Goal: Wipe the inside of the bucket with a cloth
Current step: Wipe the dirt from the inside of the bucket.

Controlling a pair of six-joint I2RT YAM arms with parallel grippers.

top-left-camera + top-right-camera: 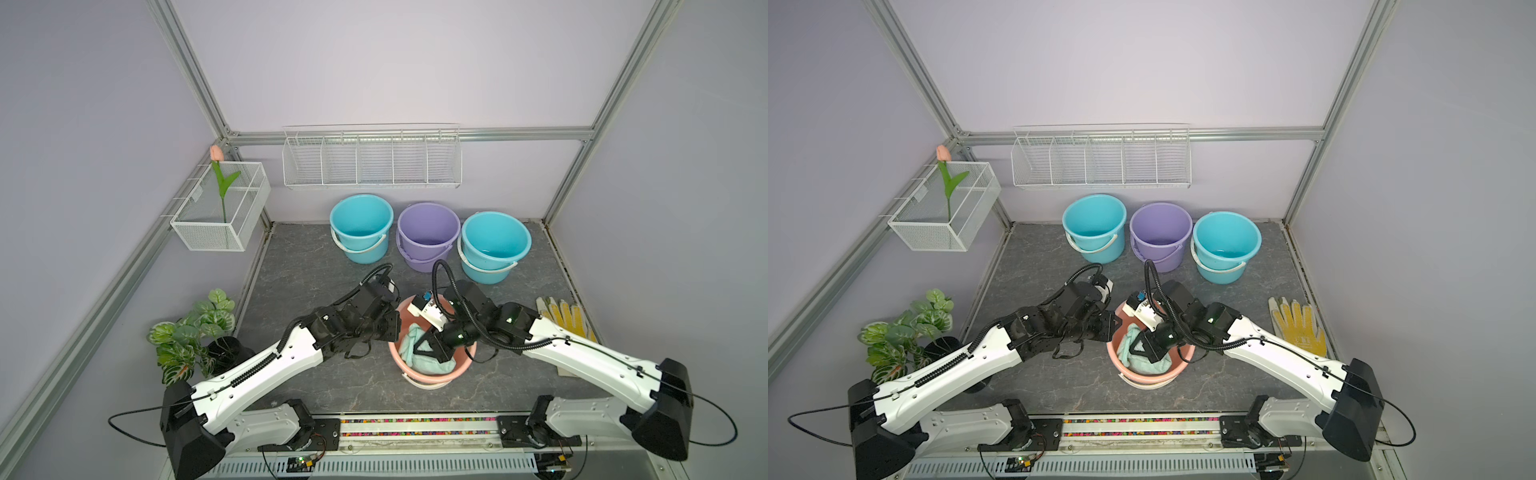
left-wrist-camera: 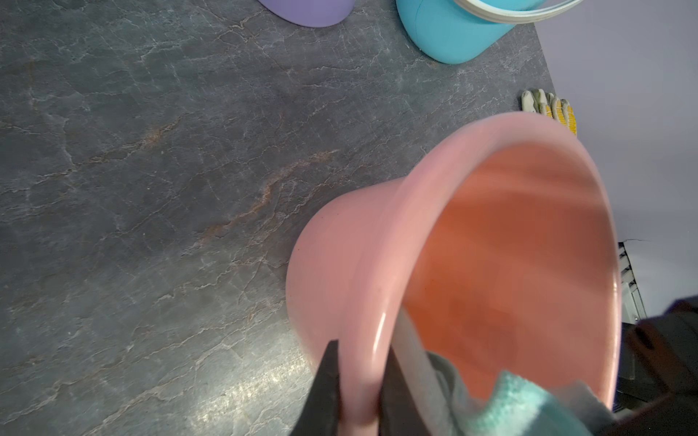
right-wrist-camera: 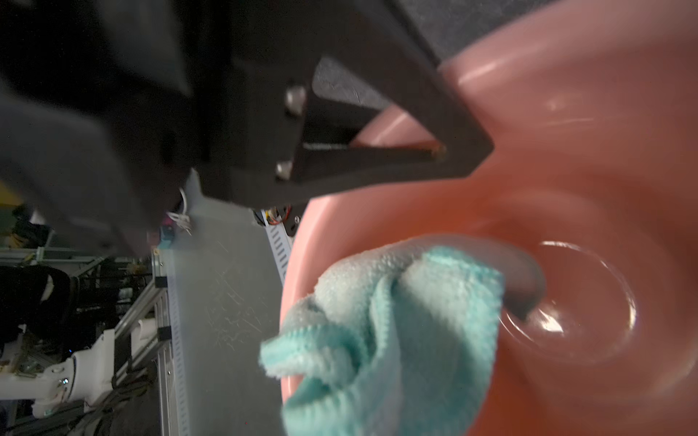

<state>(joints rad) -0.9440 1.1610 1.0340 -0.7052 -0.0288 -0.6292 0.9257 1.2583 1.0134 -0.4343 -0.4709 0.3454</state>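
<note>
A pink bucket [image 1: 432,376] [image 1: 1144,374] stands at the middle front of the table. My left gripper [image 1: 395,326] [image 1: 1113,326] is shut on its left rim, one finger outside and one inside the wall [image 2: 360,362]. The right gripper [image 1: 417,353] [image 1: 1134,353] reaches down inside the bucket, shut on the mint-green cloth [image 1: 409,345] [image 1: 1126,348]. In the right wrist view the bunched cloth [image 3: 396,321] covers that gripper's own fingertips and lies against the bucket's inner wall [image 3: 566,226] near the rim. A corner of the cloth [image 2: 528,400] shows inside the bucket [image 2: 491,245].
Two blue buckets [image 1: 360,226] [image 1: 495,245] and a purple one [image 1: 428,235] stand in a row at the back. A yellow-and-white work glove [image 1: 565,318] lies at the right edge. A potted plant [image 1: 191,332] is front left. Wire baskets [image 1: 372,160] [image 1: 220,208] hang on the walls.
</note>
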